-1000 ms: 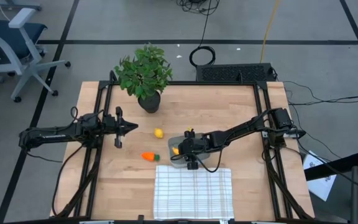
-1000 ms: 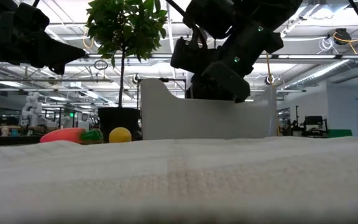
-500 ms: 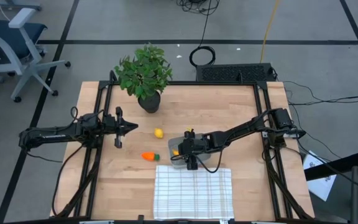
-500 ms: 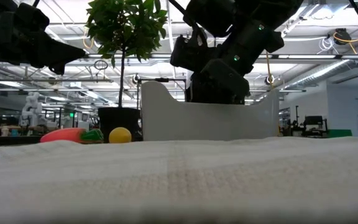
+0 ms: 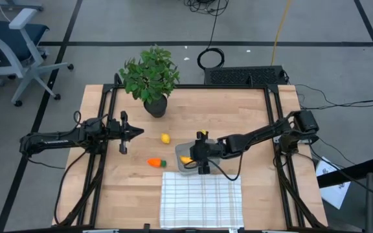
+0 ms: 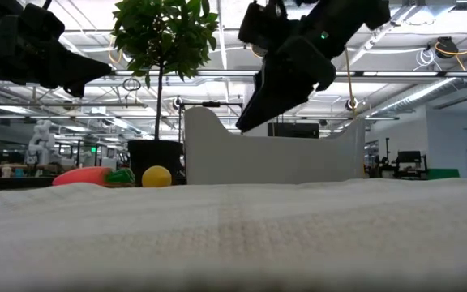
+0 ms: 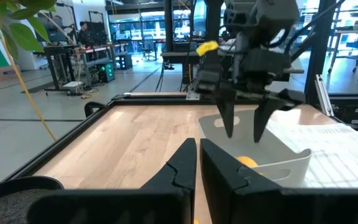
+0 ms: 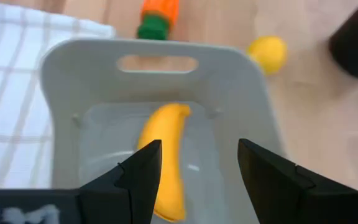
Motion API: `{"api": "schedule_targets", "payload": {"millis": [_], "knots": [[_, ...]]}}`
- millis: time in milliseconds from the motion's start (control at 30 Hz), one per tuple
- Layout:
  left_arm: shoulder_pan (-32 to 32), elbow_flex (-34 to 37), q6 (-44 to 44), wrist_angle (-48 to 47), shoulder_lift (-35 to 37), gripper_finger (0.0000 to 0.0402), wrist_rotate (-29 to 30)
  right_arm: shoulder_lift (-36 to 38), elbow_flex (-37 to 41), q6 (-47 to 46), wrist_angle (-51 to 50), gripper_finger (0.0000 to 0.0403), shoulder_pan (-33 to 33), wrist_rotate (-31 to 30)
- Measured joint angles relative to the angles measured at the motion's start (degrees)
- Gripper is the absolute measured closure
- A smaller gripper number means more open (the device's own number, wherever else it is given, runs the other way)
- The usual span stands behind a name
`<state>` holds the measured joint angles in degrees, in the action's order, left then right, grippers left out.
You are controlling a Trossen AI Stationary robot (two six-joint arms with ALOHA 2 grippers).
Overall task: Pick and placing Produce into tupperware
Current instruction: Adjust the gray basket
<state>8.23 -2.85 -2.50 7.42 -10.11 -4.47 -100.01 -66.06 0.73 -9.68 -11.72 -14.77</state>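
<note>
Banana (image 8: 164,155) lies loose inside the tupperware (image 8: 67,68), which sits on the tabletop (image 5: 238,110) touching the checked cloth's (image 5: 201,197) far edge. Right pincer (image 5: 202,153) hangs just above the tupperware, fingers apart, empty. Lemon (image 5: 165,138) and carrot (image 5: 155,162) rest on the wood beside the tupperware, toward the left pincer (image 5: 138,132), whose fingers are together, holding nothing.
</note>
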Motion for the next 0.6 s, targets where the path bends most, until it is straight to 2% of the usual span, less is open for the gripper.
{"api": "schedule_targets", "payload": {"millis": [100,300,500,600], "knots": [[0.0,0.0,-0.17,-0.11,-0.01,0.0376,0.02,1.01,-0.01,0.36,0.44,0.0202,-0.05,0.21],[0.0,0.0,-0.22,-0.22,-0.02,0.0376,0.02,-0.12,-0.03,2.1,2.45,0.0206,0.15,6.11],[0.0,0.0,-0.18,-0.38,-0.01,0.0376,0.02,-0.65,-0.03,3.2,3.35,0.0233,0.51,5.49],[0.0,0.0,-0.15,-0.39,0.0,0.0376,0.02,-0.52,-0.03,4.89,5.08,0.0248,0.26,3.36]]}}
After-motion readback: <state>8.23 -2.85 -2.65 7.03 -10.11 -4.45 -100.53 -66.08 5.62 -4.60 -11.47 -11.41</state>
